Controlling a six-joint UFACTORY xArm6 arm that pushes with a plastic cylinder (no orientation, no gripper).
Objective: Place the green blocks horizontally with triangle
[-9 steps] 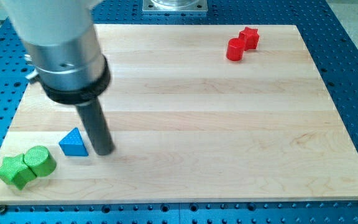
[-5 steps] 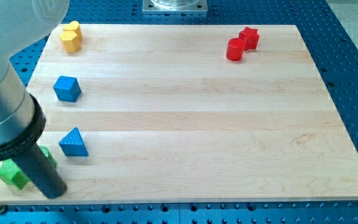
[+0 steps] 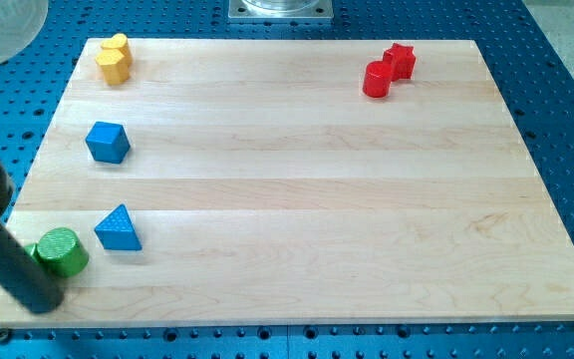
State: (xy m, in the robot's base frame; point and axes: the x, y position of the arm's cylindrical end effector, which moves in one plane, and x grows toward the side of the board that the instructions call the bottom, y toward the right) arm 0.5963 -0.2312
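The wooden board [image 3: 297,189] lies on a blue pegboard [image 3: 566,120]. My rod has no pincer; my tip [image 3: 40,301] sits at the board's bottom-left corner, touching the green cylinder [image 3: 60,251] from the lower left. A second green block is partly hidden behind the rod. The blue triangle [image 3: 118,228] stands just right of the cylinder. The blue cube [image 3: 107,142] sits above, yellow blocks [image 3: 114,57] top left, red blocks [image 3: 388,70] top right.

The table's [image 3: 297,199] middle and whole right lower part lie open to me. My tip [image 3: 40,301] sits in the lower left corner, hemmed by the green cylinder [image 3: 61,250] touching it, with the blue triangle [image 3: 118,228] just beyond.
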